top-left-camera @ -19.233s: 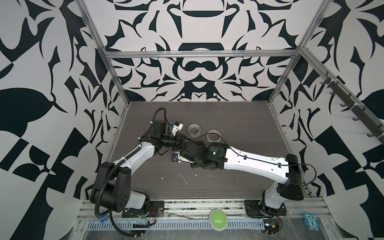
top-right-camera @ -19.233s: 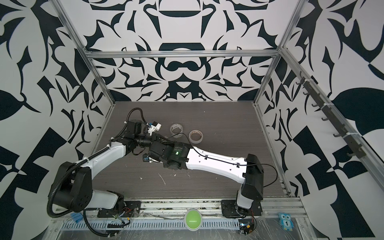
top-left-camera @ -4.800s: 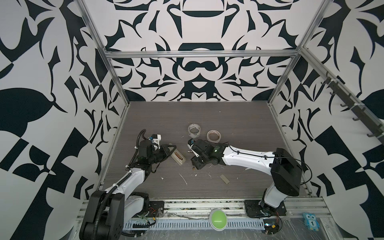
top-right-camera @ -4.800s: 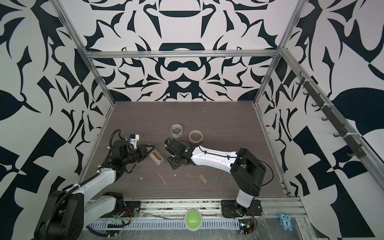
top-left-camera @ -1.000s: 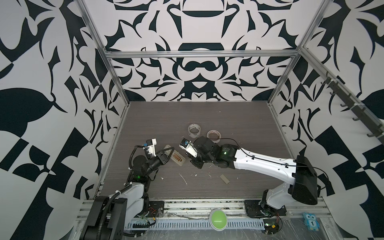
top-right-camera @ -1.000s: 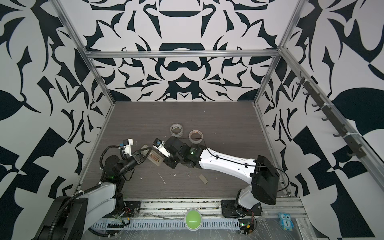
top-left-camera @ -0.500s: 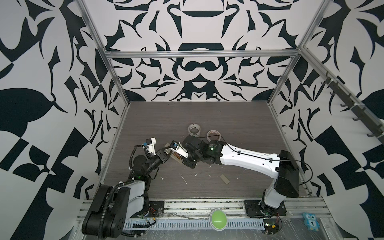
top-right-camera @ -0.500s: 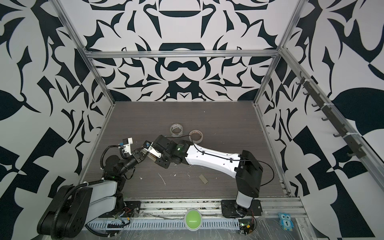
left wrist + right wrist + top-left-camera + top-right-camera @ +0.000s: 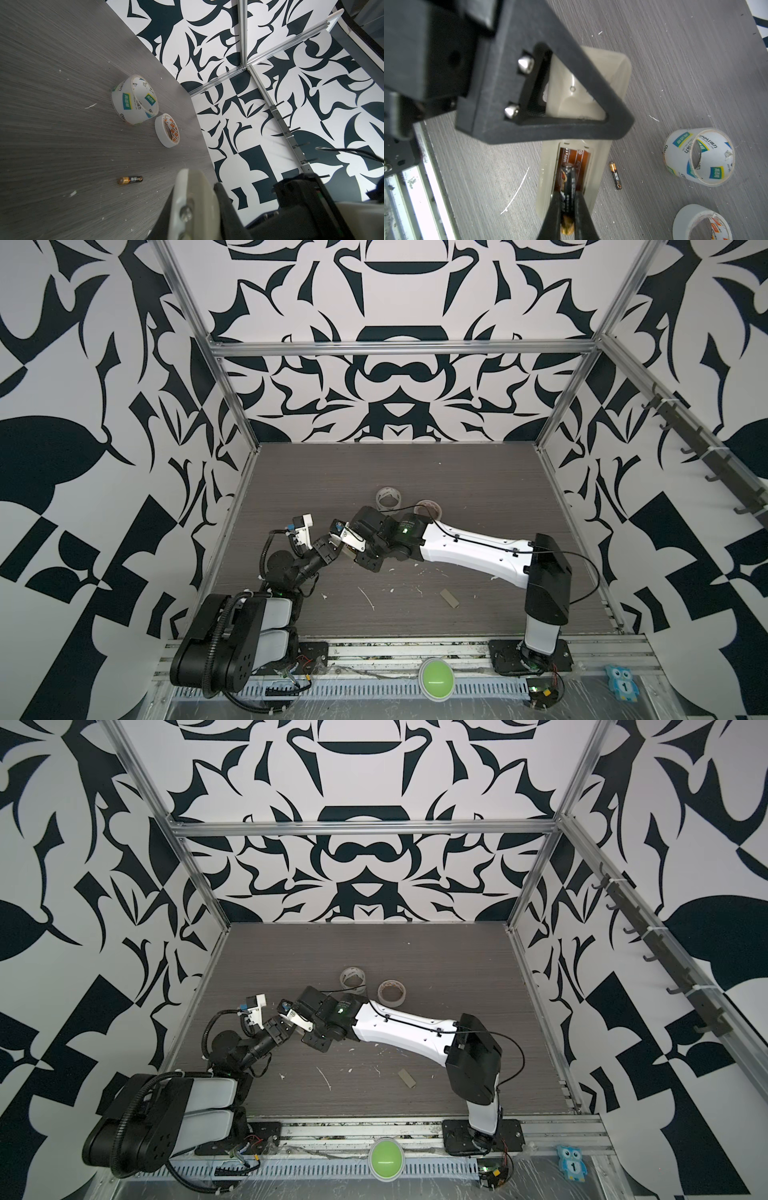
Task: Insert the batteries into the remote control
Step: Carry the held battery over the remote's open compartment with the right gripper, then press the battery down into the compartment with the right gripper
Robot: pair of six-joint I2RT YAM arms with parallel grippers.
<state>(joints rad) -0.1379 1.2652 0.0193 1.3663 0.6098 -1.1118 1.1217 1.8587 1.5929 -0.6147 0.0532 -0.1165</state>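
Remote control: cream-white, back up, compartment open, left of table centre, clamped by left gripper. Battery: black-gold, pinched in right gripper, lengthwise along compartment. Second battery: on table alongside, roughly parallel.

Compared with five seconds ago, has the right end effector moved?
Yes. In a top view the right end effector has gone left: it was just below the clear tape roll, and now it is left of it.

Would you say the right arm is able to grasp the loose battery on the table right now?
Probably not yet: the right gripper is shut on a second battery at the open compartment of the remote control. The loose battery lies unobstructed nearby.
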